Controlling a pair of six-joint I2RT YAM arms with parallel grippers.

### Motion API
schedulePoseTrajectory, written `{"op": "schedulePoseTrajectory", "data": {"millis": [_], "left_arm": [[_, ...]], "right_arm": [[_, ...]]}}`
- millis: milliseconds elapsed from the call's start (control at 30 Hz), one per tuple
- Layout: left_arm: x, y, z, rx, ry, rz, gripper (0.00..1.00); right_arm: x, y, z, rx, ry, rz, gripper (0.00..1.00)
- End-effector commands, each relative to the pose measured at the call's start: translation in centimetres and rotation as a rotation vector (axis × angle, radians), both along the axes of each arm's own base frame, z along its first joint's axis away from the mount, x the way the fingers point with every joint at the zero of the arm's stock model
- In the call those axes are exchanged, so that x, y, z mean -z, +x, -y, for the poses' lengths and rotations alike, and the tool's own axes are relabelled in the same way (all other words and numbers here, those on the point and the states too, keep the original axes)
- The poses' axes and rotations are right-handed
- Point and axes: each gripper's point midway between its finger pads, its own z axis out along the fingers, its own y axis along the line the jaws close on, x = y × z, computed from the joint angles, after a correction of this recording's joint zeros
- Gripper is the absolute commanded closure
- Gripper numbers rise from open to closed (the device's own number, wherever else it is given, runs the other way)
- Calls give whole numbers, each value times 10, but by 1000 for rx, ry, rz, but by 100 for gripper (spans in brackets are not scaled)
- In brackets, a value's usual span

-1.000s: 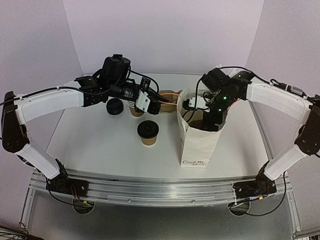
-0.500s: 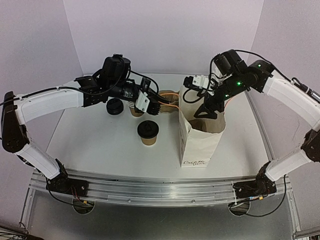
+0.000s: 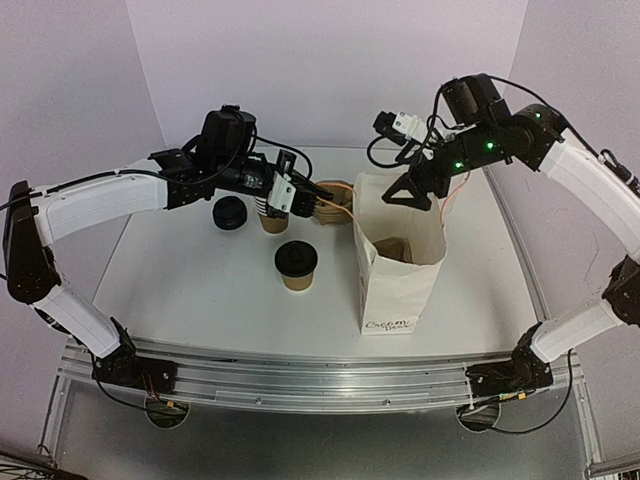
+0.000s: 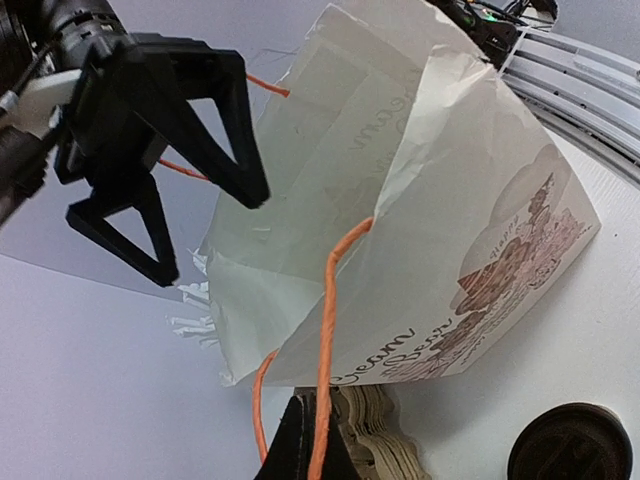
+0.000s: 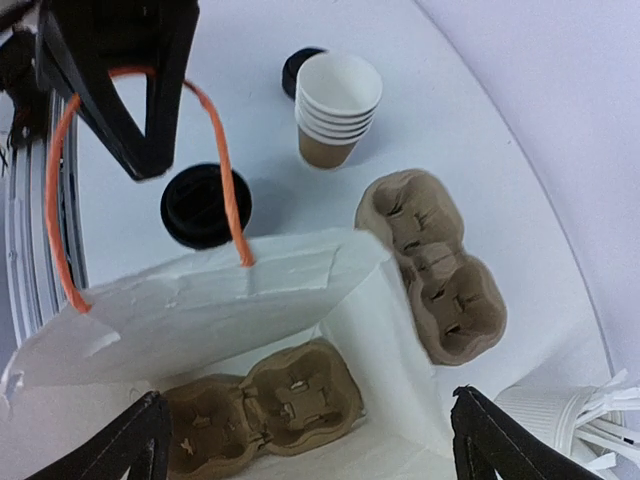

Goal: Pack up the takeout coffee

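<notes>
Two grippers inspected. The left gripper (image 3: 303, 203) is clamped on the orange handle (image 4: 326, 340) of the white paper bag (image 3: 400, 275), which stands upright and open on the table (image 3: 180, 270). The right gripper (image 3: 410, 195) hangs above the bag mouth, jaws spread wide, holding nothing. The takeout coffee (image 3: 296, 265), lidded, stands on the table near the bag's left side, untouched. One cup carrier (image 5: 265, 405) lies inside the bag.

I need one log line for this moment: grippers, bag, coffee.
left gripper: shut on handle | right gripper: open above bag | bag: upright, carrier inside | coffee: lidded, on table
</notes>
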Motion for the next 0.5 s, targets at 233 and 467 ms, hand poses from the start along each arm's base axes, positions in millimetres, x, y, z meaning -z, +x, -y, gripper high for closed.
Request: {"op": "schedulePoseTrajectory", "data": {"millis": [233, 467], "left_arm": [[-20, 19, -10, 32, -97, 13, 85], [-15, 23, -22, 49, -100, 39, 47]], "right_arm": [[-71, 33, -15, 154, 235, 106, 6], [-80, 55, -9, 266, 241, 156, 5]]}}
